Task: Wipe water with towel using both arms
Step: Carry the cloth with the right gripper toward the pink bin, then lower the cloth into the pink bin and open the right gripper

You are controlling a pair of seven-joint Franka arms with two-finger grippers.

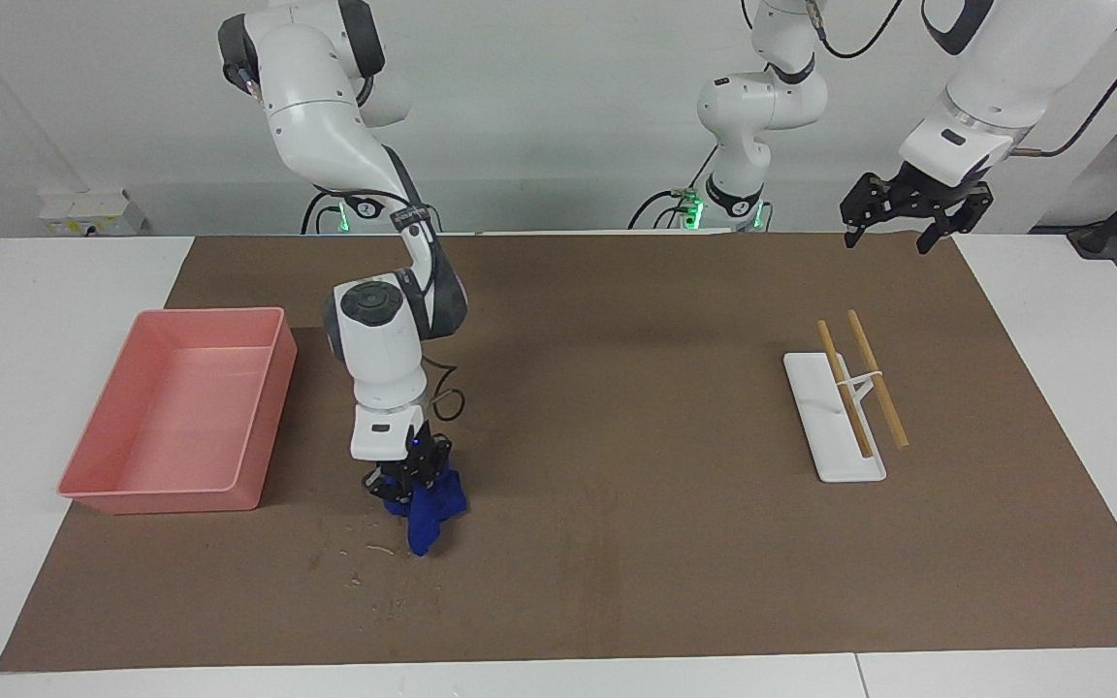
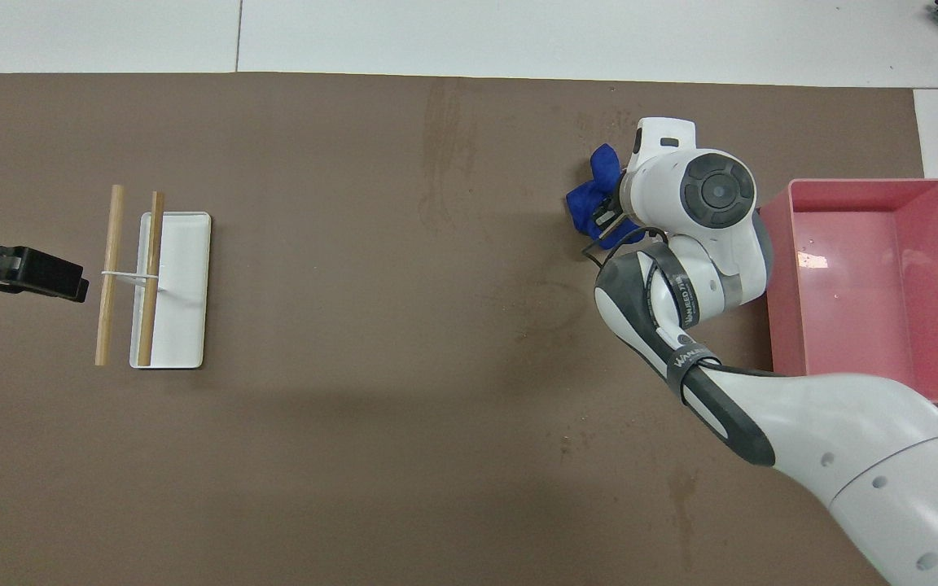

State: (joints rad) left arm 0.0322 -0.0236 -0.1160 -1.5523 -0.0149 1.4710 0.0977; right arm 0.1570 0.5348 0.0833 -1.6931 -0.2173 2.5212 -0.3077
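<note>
The towel (image 1: 430, 512) hangs bunched at the lower middle-left of the facing view, its long axis roughly upright, its lower tip at the brown mat (image 1: 617, 436) among scattered droplets, beside the pink tray (image 1: 268, 417). The right gripper (image 1: 408, 477) is clamped on the towel's upper folds. The left gripper (image 1: 912, 208) waits at the upper right, raised over the mat's edge — fingers spread apart — with the white stand (image 1: 835, 456) carrying two wooden sticks (image 1: 859, 388) below it in the frame.

One high camera faces the robots across the brown mat (image 1: 617, 436), another looks steeply down from above their end, and both share the mat (image 2: 404, 325), half-turned.
</note>
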